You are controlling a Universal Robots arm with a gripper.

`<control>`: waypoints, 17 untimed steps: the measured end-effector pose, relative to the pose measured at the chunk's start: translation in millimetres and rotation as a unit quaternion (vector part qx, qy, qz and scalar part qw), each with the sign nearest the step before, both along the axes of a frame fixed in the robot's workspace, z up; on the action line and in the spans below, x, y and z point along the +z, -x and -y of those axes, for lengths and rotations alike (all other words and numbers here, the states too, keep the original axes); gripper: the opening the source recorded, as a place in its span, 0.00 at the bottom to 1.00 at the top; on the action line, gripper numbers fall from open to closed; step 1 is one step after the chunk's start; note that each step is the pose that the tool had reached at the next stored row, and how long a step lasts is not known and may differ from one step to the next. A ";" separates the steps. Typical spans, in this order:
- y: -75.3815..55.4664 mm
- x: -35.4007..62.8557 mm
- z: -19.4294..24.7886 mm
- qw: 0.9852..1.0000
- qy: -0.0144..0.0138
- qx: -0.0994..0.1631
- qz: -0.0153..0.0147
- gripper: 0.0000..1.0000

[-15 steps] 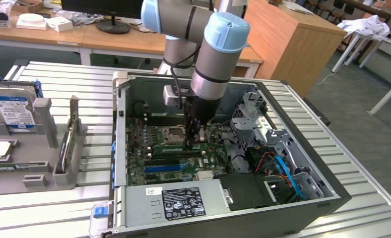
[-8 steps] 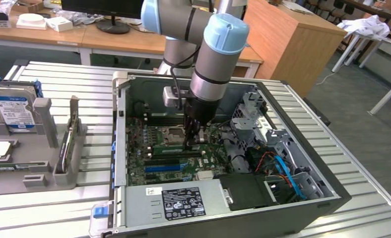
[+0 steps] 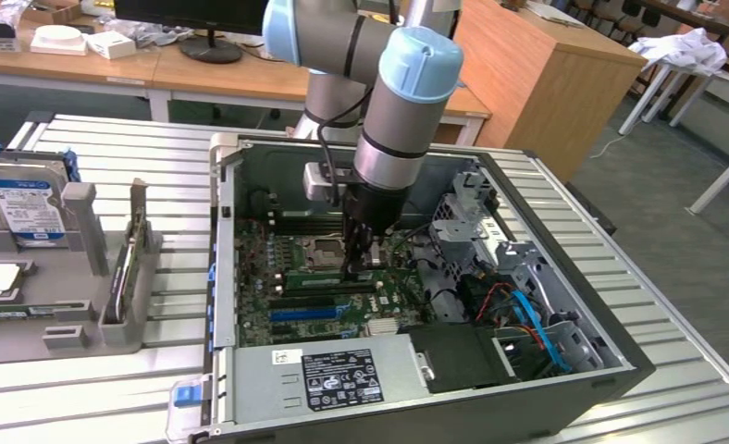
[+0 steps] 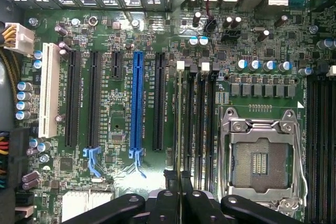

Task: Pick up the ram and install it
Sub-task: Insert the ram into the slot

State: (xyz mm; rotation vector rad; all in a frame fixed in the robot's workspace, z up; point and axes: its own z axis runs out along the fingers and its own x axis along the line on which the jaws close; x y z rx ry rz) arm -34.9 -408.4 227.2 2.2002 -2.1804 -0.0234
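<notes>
The ram [image 4: 181, 124] appears in the wrist view as a thin edge-on strip. It runs along a black memory slot, starting at that slot's white latch [image 4: 181, 65], beside the CPU socket [image 4: 260, 156]. My gripper [image 4: 181, 178] is shut on the ram's near end, its black fingers [image 4: 169, 184] pressed together around the edge. In the exterior view the gripper [image 3: 366, 265] reaches straight down into the open computer case [image 3: 611, 333]. There the green ram [image 3: 324, 275] lies level along the slots of the motherboard [image 3: 278, 305].
A long blue slot [image 4: 137, 103], black slots and a white slot [image 4: 48, 90] lie beside the memory slots. The power supply [image 3: 327, 375], drive cage [image 3: 475, 217] and cables [image 3: 525, 314] crowd the case. A grey holder [image 3: 80, 277] with a hard drive [image 3: 25, 208] stands at the exterior view's left.
</notes>
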 end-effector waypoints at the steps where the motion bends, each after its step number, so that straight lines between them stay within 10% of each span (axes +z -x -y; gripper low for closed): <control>1: 0.0 0.0 0.0 1.000 0.000 0.000 0.000 0.12; 17: 1.8 -1.7 0.0 1.000 0.000 0.000 0.000 0.12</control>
